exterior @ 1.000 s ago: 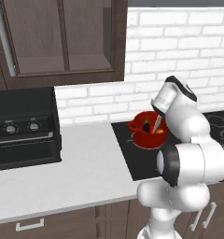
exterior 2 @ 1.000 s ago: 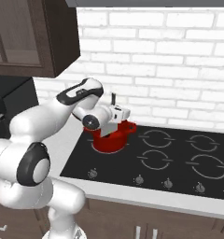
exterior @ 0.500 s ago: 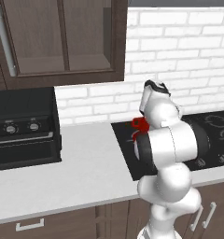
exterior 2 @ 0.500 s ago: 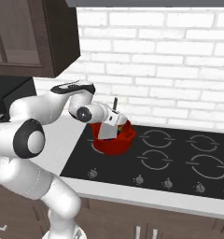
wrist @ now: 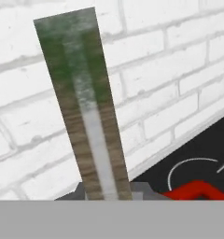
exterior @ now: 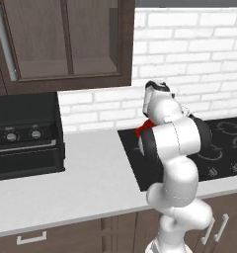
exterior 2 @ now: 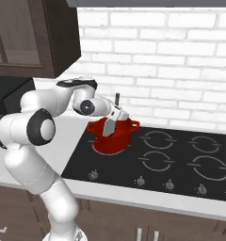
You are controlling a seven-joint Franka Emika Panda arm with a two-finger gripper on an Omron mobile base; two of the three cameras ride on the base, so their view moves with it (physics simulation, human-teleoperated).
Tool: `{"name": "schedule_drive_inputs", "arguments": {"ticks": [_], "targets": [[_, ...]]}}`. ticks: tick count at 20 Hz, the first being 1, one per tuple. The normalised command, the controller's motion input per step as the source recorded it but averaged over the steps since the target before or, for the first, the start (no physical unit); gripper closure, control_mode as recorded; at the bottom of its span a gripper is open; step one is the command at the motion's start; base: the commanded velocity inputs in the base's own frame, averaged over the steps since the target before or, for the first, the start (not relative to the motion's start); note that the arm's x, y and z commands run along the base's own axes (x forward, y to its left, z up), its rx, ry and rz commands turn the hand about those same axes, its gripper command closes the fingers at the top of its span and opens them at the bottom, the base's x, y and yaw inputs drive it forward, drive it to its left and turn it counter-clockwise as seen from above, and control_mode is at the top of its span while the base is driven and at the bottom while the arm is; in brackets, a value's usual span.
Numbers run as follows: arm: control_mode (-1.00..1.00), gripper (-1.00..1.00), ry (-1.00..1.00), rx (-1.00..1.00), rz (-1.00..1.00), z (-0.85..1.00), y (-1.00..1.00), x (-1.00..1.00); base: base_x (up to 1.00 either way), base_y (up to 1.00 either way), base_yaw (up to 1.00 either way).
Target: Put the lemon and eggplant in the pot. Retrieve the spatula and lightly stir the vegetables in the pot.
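Where the black cooktop meets the grey counter, the pot stands on the cooktop's rear left burner, close to the white brick wall. Its red inside is partly hidden by the gripper, so its contents cannot be told. The gripper is clamped on the spatula, whose long flat handle rises tilted against the wall in the hand view, its lower end reaching down into the pot.
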Motion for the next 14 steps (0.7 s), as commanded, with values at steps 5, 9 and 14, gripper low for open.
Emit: {"name": "schedule_drive_inputs", "arguments": {"ticks": [5, 9, 14], "targets": [[-1.00, 1.00, -0.11, 0.01, 0.00, 0.09, 0.00, -0.28, 0.00, 0.00, 0.00], [-1.00, 1.00, -0.16, 0.06, 0.00, 0.73, -0.12, 0.00, 0.00, 0.00, 0.00], [-1.00, 1.00, -0.06, 0.01, -0.05, 0.25, -0.36, 0.12, 0.00, 0.00, 0.00]]}}
